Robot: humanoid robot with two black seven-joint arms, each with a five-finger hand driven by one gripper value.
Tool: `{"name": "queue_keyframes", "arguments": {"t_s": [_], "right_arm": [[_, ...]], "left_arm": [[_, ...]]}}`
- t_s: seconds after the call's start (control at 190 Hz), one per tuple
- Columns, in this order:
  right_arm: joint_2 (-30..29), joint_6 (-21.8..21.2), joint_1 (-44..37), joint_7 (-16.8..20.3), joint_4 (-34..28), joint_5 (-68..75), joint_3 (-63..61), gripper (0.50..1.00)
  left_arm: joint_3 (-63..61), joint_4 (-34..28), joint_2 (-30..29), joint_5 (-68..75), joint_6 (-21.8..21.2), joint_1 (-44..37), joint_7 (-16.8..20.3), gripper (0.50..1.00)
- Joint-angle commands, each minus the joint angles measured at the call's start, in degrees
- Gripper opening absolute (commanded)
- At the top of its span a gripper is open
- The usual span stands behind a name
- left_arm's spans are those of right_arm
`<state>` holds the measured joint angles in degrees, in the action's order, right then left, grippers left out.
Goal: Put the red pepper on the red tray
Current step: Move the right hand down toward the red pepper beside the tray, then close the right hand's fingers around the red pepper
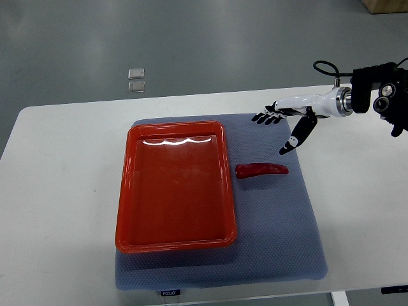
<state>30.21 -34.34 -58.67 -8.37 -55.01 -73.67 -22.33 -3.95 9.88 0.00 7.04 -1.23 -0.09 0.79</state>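
Note:
A red pepper (261, 170) lies on the blue-grey mat, just right of the red tray (127, 191), stem end toward the tray. The tray holds nothing. My right hand (280, 127) hovers above and behind the pepper, fingers spread and thumb pointing down, holding nothing. Its arm enters from the right edge. The left arm does not show.
The blue-grey mat (280, 242) covers the middle of a white table (57, 191). Two small clear squares (136, 80) lie on the floor beyond the table's far edge. A brown box corner (386, 5) shows at top right.

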Motion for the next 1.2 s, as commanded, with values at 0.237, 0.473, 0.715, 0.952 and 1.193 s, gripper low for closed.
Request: {"name": "queue_keyframes", "arguments": {"t_s": [0.237, 0.473, 0.715, 0.952, 1.193], "right_arm": [[-0.5, 14.8, 5.7, -0.2, -5.6, -7.7, 7.2, 0.917], [-2.2, 18.2, 7.9, -1.0, -5.6, -9.4, 7.1, 0.919], [-3.3, 19.3, 8.2, -1.0, -5.1, -8.9, 7.1, 0.909], [-3.8, 20.5, 8.2, -1.0, -4.3, -8.8, 7.3, 0.643], [-4.0, 20.8, 8.2, -1.1, -3.9, -9.0, 7.5, 0.500]], "left_arm": [[0.0, 0.0, 0.0, 0.0, 0.0, 0.0, 0.0, 1.000], [0.0, 0.0, 0.0, 0.0, 0.0, 0.0, 0.0, 1.000], [0.0, 0.0, 0.0, 0.0, 0.0, 0.0, 0.0, 1.000], [0.0, 0.0, 0.0, 0.0, 0.0, 0.0, 0.0, 1.000], [0.0, 0.0, 0.0, 0.0, 0.0, 0.0, 0.0, 1.000]]}}
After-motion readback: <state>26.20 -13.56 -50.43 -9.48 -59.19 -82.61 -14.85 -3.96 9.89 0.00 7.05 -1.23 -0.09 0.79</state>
